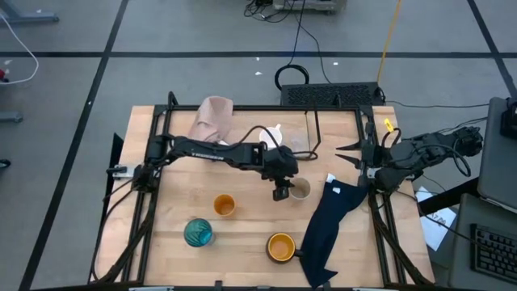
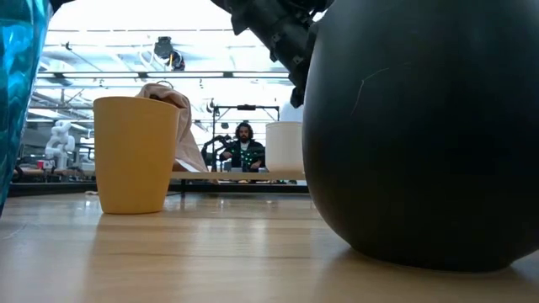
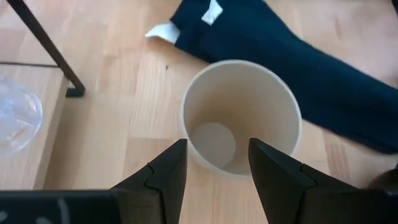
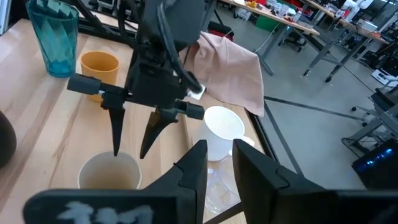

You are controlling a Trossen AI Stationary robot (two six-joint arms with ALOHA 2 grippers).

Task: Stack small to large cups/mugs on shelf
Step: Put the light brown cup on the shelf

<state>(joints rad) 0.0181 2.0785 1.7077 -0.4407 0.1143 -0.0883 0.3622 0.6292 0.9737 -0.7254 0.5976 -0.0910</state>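
Observation:
A beige cup [image 1: 300,191] [image 3: 239,118] [image 4: 107,173] stands upright on the table near its middle. My left gripper [image 1: 282,192] [image 3: 217,168] [image 4: 129,149] hangs open just over the cup's rim on its left side, fingers slanting down, touching nothing that I can see. A white mug [image 4: 221,132] [image 2: 286,147] and a tiny clear cup [image 3: 15,115] [image 4: 217,182] stand by the black rods of the shelf [image 1: 317,129] [image 3: 46,50]. Nearer the front stand a small orange cup [image 1: 224,205] [image 2: 135,156], a teal glass [image 1: 198,233] [image 4: 56,34] and a wider mug, orange inside [image 1: 280,247]. My right gripper [image 4: 219,168] waits at the table's right edge, open by a narrow gap and holding nothing.
A navy cloth [image 1: 329,230] [image 3: 298,68] lies right of the beige cup, running to the front edge. A pink cloth [image 1: 212,119] [image 4: 230,62] is heaped at the far left of the table. A person [image 2: 244,145] sits far behind the table.

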